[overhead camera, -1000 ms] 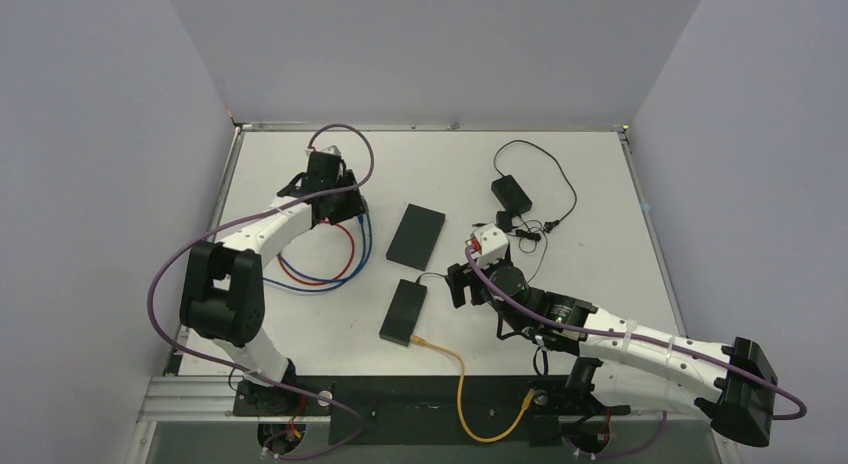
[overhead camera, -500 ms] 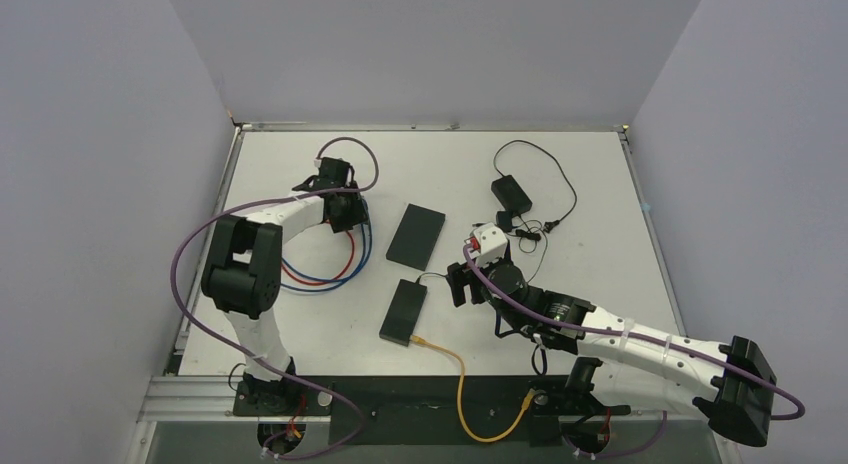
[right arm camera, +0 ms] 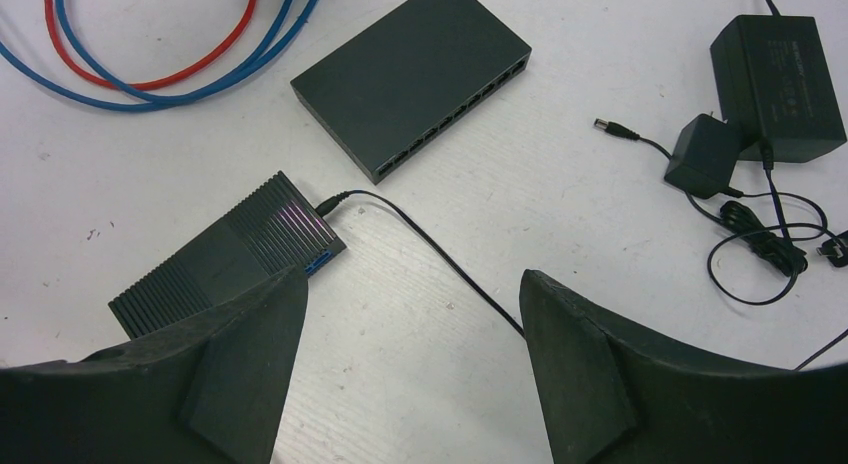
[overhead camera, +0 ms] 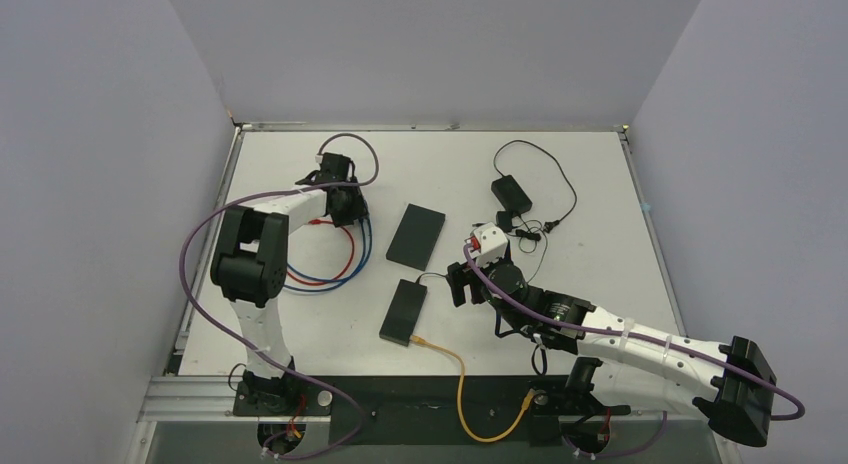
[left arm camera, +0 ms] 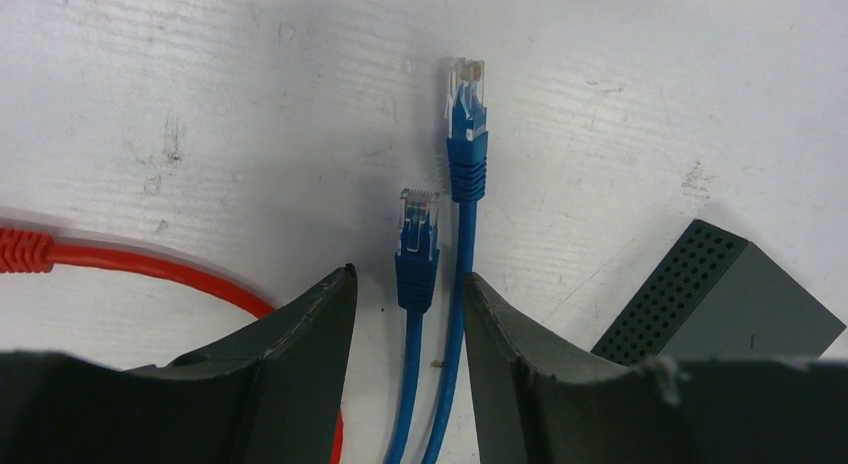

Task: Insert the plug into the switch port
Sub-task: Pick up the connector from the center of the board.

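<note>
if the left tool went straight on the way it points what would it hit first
Likely the nearer blue plug, lying on the table in the gap of the open left tool, with its cable running through that gap. Depth is unclear, so the table beside it could come first.

Robotics lab, plain grey walls (overhead camera: 430, 44), scuffed white table (overhead camera: 590, 184), aluminium frame (overhead camera: 200, 394)

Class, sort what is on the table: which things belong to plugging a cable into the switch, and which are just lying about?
For the job:
- blue plug
- switch
- left tool

Lying about:
- red cable
- adapter
- small box
- yellow cable
</note>
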`<move>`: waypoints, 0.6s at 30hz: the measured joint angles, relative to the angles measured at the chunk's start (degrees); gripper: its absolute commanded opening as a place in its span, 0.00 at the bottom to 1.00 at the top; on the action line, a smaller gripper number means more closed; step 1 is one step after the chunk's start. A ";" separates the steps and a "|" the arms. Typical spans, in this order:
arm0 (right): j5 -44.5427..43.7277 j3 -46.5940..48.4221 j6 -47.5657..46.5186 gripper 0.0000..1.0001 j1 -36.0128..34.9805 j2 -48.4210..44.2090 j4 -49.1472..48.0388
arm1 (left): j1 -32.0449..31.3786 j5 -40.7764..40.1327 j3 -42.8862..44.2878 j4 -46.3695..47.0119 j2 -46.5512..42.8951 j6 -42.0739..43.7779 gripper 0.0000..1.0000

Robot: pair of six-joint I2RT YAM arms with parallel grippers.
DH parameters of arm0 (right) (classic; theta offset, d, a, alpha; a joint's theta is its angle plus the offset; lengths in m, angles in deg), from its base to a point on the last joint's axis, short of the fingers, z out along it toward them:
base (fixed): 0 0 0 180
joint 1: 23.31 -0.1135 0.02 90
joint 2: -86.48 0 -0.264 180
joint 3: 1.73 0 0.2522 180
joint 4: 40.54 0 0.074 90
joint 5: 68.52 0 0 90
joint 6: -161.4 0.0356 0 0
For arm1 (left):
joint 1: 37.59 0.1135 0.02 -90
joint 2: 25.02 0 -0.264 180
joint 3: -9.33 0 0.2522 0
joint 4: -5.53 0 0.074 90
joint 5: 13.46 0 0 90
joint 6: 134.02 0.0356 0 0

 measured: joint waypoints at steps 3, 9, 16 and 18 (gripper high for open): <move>0.04 0.00 0.15 0.73 0.00 0.00 0.00 | 0.09 0.04 1.07 0.31 0.92 0.09 0.37; 0.39 -0.02 0.28 0.73 0.28 0.00 0.00 | 0.15 0.02 1.99 0.92 1.86 0.15 0.30; 0.68 -0.02 0.35 0.73 0.33 0.00 -0.02 | 0.15 0.02 1.97 0.94 1.97 0.31 0.20; 0.87 -0.02 0.35 0.73 0.33 0.00 -0.02 | 0.15 0.02 1.97 0.96 2.05 0.28 0.15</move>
